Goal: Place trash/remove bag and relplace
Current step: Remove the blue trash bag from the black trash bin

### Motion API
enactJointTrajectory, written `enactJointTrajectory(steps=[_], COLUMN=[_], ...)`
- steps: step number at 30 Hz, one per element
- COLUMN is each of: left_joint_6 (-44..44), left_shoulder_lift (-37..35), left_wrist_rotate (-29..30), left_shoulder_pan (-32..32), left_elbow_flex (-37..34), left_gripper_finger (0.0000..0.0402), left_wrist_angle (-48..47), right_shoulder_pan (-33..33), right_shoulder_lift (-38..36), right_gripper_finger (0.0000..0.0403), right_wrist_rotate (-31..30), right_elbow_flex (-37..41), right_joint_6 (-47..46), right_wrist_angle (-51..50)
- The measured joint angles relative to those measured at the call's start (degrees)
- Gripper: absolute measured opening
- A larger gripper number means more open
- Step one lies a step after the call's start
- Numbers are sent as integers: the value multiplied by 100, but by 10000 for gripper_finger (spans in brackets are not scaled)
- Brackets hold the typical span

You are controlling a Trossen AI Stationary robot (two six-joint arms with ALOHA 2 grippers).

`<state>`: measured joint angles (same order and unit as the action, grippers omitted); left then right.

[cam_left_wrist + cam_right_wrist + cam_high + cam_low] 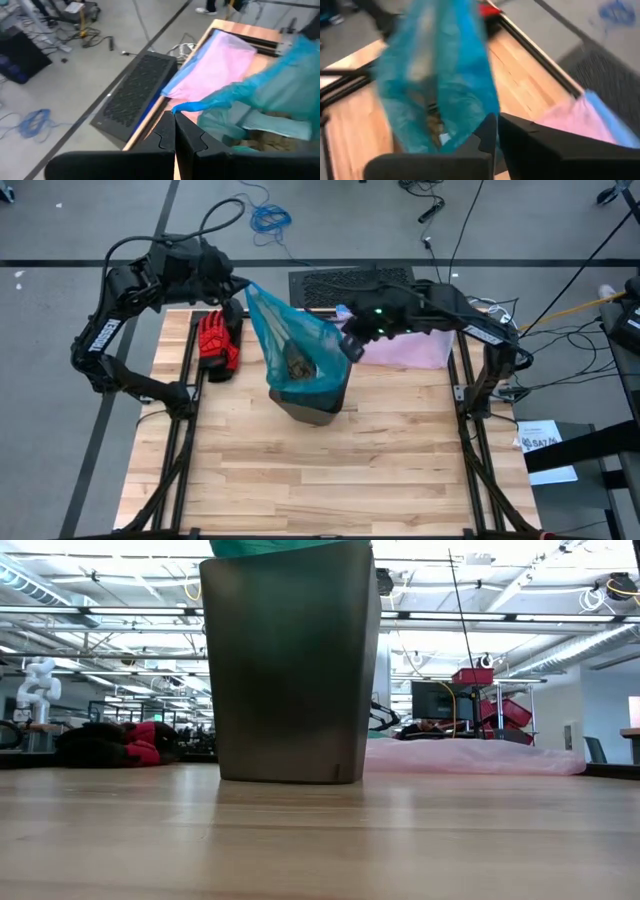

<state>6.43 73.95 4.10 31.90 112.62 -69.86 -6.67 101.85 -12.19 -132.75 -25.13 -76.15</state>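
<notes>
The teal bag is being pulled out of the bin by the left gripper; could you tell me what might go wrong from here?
1. The left gripper pinches only a thin twisted corner of the bag; it could slip or tear.
2. Trash sits inside, so a lost grip would spill it.
3. The bin stands unrestrained and might tip.

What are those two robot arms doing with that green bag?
The left arm is lifting the teal bag out of a dark bin on the wooden table. The left gripper is shut on one corner of the bag, and the right gripper is beside the opposite edge. The bag is stretched upward, its lower part in the bin, with some trash inside. A pink bag and red gloves lie nearby.
</notes>
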Motion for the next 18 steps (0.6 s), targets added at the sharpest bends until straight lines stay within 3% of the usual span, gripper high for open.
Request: enactJointTrajectory(steps=[11,18], left_joint_6=[40,128], left_shoulder_lift=[163,317], left_wrist_rotate=[605,679], left_shoulder_pan=[118,676], left_elbow_flex=[0,0], left_gripper_finger=[0,0], left_wrist_angle=[-64,-281], right_shoulder_pan=[1015,1306], right_shoulder_lift=[-129,287], right_gripper_finger=[153,182], right_wrist_rotate=[209,422], right_elbow_flex=[-197,-197], right_joint_6=[1924,776], right_wrist_angle=[-74,-413])
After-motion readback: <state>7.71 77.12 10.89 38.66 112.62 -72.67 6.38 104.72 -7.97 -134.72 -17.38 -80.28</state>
